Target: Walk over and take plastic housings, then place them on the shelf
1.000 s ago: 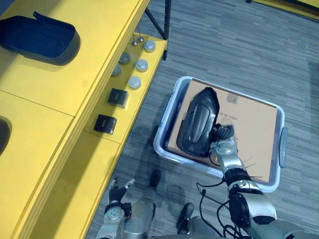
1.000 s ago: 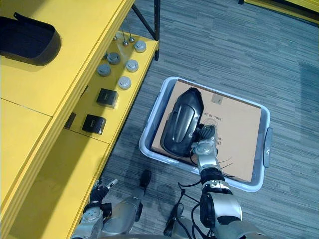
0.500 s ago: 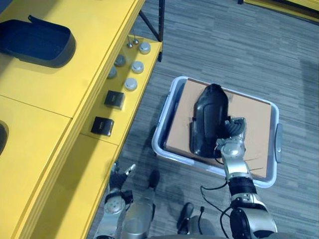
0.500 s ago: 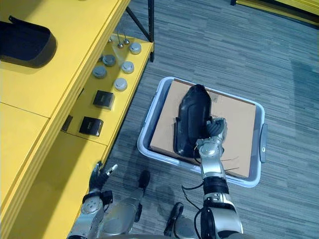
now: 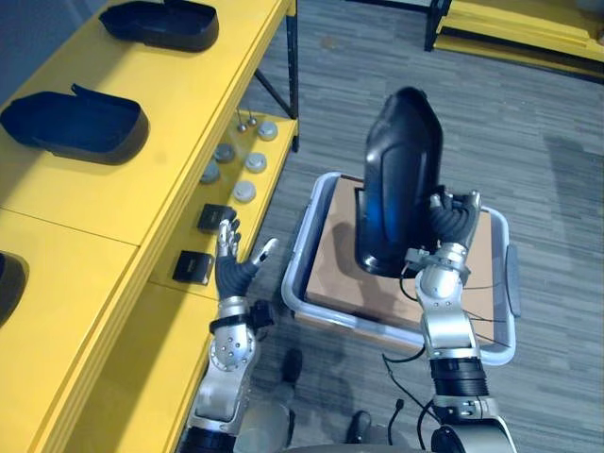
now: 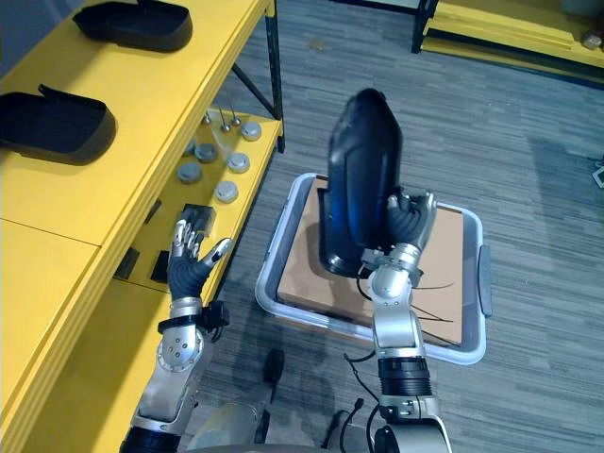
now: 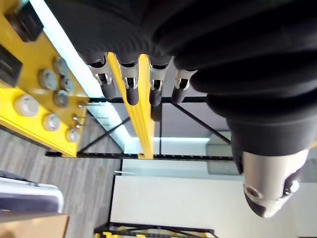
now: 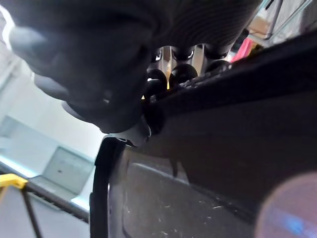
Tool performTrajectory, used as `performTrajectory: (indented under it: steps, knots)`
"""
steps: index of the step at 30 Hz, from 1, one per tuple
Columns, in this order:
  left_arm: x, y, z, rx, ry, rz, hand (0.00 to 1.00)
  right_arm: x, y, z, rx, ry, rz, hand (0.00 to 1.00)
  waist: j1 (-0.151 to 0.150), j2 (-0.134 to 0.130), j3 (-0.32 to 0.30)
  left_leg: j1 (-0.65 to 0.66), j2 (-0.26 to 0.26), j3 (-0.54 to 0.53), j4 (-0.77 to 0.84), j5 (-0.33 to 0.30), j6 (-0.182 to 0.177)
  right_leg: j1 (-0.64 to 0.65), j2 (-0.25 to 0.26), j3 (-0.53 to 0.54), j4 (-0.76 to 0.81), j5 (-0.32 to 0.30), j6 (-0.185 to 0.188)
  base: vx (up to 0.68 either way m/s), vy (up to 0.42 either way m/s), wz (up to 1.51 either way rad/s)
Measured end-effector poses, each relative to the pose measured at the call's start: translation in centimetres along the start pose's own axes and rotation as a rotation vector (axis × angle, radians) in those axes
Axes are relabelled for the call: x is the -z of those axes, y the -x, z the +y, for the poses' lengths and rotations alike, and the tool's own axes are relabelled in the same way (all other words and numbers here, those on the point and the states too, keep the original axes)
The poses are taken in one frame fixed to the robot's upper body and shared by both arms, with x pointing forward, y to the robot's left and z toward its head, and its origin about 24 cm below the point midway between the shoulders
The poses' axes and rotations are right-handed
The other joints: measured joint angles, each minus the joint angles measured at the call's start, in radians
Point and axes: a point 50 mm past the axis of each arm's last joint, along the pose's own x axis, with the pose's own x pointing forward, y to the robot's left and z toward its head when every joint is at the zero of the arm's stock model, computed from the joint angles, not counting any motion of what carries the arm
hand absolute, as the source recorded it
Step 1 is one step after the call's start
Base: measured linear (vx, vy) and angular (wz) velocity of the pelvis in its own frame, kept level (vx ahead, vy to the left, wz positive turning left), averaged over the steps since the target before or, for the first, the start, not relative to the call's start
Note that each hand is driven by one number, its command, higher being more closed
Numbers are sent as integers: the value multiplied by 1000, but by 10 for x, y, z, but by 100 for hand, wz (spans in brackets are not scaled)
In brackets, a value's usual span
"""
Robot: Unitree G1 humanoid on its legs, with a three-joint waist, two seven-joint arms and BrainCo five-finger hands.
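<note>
One black plastic housing [image 5: 401,179] stands nearly upright in the air, its narrow rounded end on top, above a grey bin [image 5: 300,247] that sits on the grey carpet floor [image 5: 538,123]. The right hand [image 5: 451,222] grips it at the lower right edge. In the right wrist view the fingers [image 8: 171,62] are curled over the housing's rim and the dark shell runs on past them. A sheet of brown cardboard [image 5: 330,274] lies flat in the bin, under the raised housing and not touching it.

The left hand [image 5: 234,269] is raised beside the yellow shelf [image 5: 113,198], palm toward the shelf's lower level, with its fingers straight and fanned apart and the thumb out to the side. It holds nothing and touches nothing. The left wrist view shows the same fingers [image 7: 130,84] straight in a row.

Two more black housings lie hollow side up on the shelf's top level, one near the middle [image 5: 75,123] and one farther along [image 5: 160,24], well apart from each other. The edge of a further dark piece [image 5: 5,288] shows at the near left of that level. On the lower level sit two small black boxes [image 5: 216,217], beside and under the left hand's fingers, and beyond them a cluster of round grey caps [image 5: 245,192].
</note>
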Motion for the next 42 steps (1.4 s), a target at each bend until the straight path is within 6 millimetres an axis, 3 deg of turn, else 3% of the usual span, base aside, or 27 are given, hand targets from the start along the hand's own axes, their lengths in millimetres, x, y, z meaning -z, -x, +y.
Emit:
performTrajectory:
  steps: [6,12,13,16,22,23,28,35,37,38,42]
  knots:
    - [-14,-9,-24,94,28,-65,0,-34,17,31,-155,-148,-106,100,-14,-4,-12,11,8,27,0,0,0,-7,0,30,7,3,-2,-40,12,-13]
    - [-14,-12,-23,27,-28,-60,0,-42,27,44,-237,-243,-106,100,-18,-7,-47,11,14,40,0,0,0,-17,3,46,10,5,-4,-23,-5,-8]
    - [-14,-12,-23,18,-33,-58,100,-42,28,45,-248,-253,-103,100,-18,-8,-50,11,14,41,0,0,0,-17,3,48,10,6,-4,-16,-6,-6]
    - [-6,-13,-19,-4,-83,-22,100,-49,41,46,-310,-333,-118,100,-17,-16,-62,10,15,60,-1,0,0,-27,0,71,10,13,-1,-43,11,-19]
    - [0,-12,-17,0,-95,0,100,-45,46,45,-323,-334,-105,100,-28,-27,-89,7,16,62,-1,0,0,-33,0,75,11,15,-3,-3,0,-1]
    - [0,-12,-16,1,-92,3,100,-45,46,45,-324,-335,-106,0,-29,-27,-92,7,15,62,-1,0,0,-33,0,75,11,15,-3,0,0,0]
    - [3,-13,-10,8,-117,12,100,-48,49,46,-356,-380,-122,0,-39,-27,-111,7,16,61,-1,0,0,-32,0,75,12,15,-3,0,0,0]
    - [5,-13,0,5,-130,22,100,-49,38,25,-441,-353,-223,0,-40,-27,-112,11,16,62,-1,0,1,-30,0,76,12,16,-4,0,0,0]
    - [8,-10,7,-22,-138,38,100,-62,34,10,-435,-365,-314,0,-42,-26,-112,15,16,63,-1,0,1,-26,1,77,12,17,-5,0,0,0]
    - [10,-9,14,-47,-150,49,100,-73,27,-7,-379,-379,-394,0,-43,-26,-112,16,18,66,-1,0,1,-26,2,78,12,17,-6,0,0,0]
    - [10,-6,35,-130,-187,53,100,-78,9,-49,-208,-371,-486,0,-45,-26,-112,19,26,80,-1,0,0,-29,7,88,12,20,-11,-21,-16,-9]
